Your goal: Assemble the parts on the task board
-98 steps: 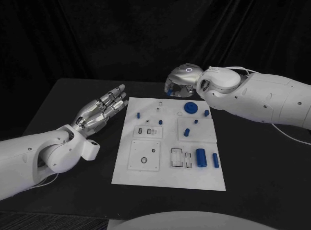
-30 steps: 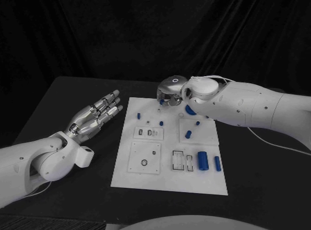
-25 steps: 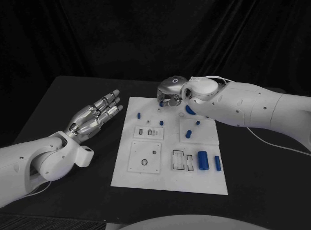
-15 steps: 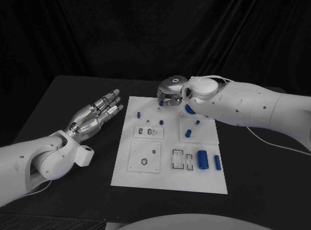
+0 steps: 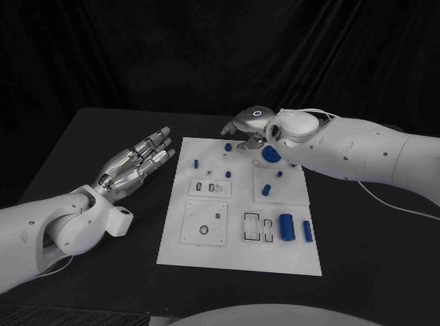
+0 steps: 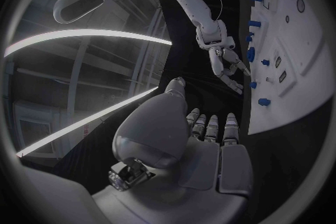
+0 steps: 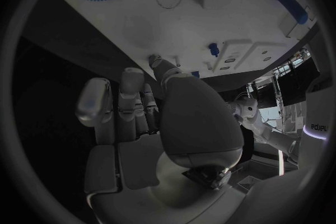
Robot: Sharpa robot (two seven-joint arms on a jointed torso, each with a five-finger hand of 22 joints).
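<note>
Fingers, right: silver right hand [image 5: 248,129] above the far edge of the board, fingers [image 7: 123,102] extended and apart, nothing visibly held.
Fingers, left: silver left hand [image 5: 137,161] flat and spread, palm sideways, hovering beside the board's left edge, empty.
Counter: black counter [image 5: 93,146], carrying the board at its middle.
Board: flat white rectangular task board [image 5: 181,255], between the two hands.
Gear: blue toothed gear [image 5: 270,153], near the far right corner, just beside the right hand.
Cylinders: two blue cylinders [image 5: 286,227], lying loose on the near right.
Pegs: small blue pegs [image 5: 197,163], some standing in the far rows.
Slots: rectangular recesses [image 5: 250,226], apparently unfilled.
Progress: judged early; most parts still loose, most seating left.
</note>
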